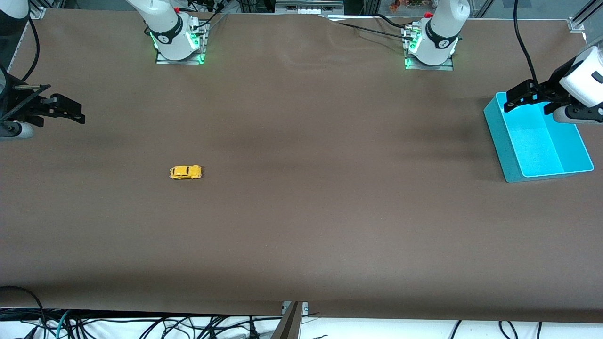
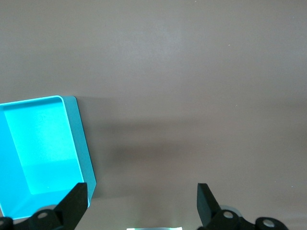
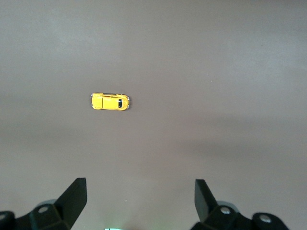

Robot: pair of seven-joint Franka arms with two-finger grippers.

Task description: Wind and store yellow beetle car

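Front view first: brown table cover (image 1: 301,221) runs nearly edge to edge, and the yellow beetle car (image 1: 185,172) sits on its wheels out in the open, toward the right arm's end, with bare cover all around it and nothing touching it. A cyan bin (image 1: 513,165) sits at the left arm's end, close to the table's edge there. The left gripper (image 1: 520,100) hangs over the bin's rim that lies farther from the front camera, fingers spread and holding nothing. The right gripper (image 1: 68,110) hangs over its own end of the table, well apart from the car, also spread and empty. Both arms are cut off by the frame, so only the wrists and bases show.

Left wrist view: the cyan bin (image 2: 84,158) shows only in part, one corner running out of frame. Its inside looks bare. The left gripper (image 2: 141,203) shows just two black fingertips (image 2: 76,199), wide apart.

Right wrist view: the car (image 3: 110,101) lies side-on on plain cover, well clear of the right gripper (image 3: 140,201), whose fingertips (image 3: 76,196) stand wide apart. Car details like wheels are too small to make out here.
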